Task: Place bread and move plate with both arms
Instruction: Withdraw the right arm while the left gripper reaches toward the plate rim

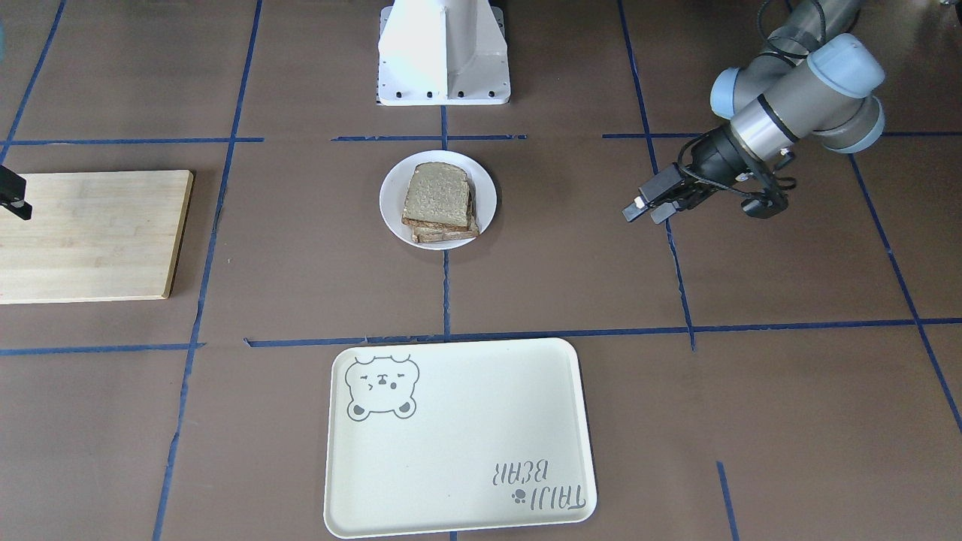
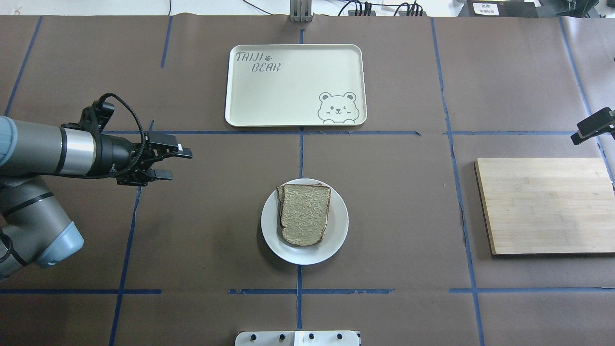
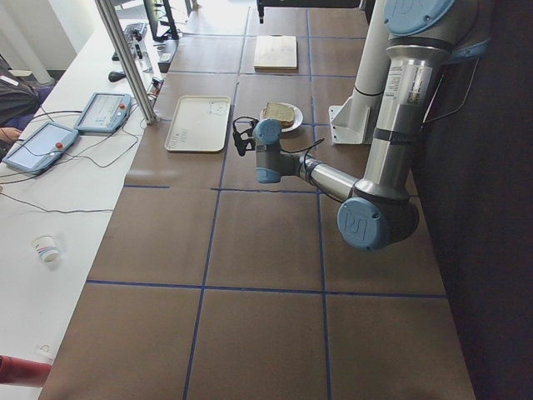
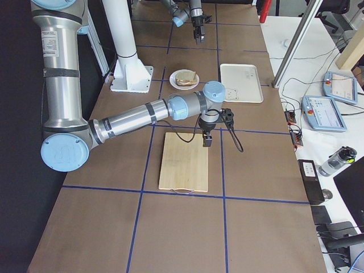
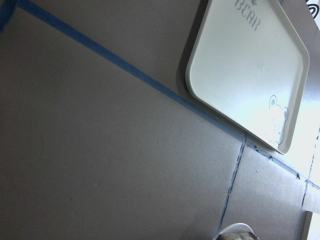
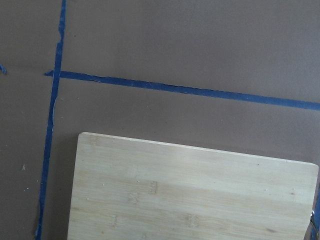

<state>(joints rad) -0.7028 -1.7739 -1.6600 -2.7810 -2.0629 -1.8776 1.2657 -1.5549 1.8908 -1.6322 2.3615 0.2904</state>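
The bread (image 2: 305,214) lies on the small white plate (image 2: 337,240) at the table's middle. In the front-facing view the bread (image 1: 437,195) shows a second slice's edge under it on the plate (image 1: 391,204). My left gripper (image 2: 178,164) is open and empty, held above the table well to the plate's left, fingers pointing toward the middle; it also shows in the front-facing view (image 1: 642,216). My right gripper (image 2: 593,127) is only partly in view at the table's right edge, over the far corner of the cutting board; I cannot tell whether it is open or shut.
A cream tray with a bear drawing (image 2: 288,96) lies beyond the plate, also in the left wrist view (image 5: 245,65). A wooden cutting board (image 2: 543,206) lies at the right, also in the right wrist view (image 6: 190,195). The white pedestal (image 1: 443,52) stands near the plate.
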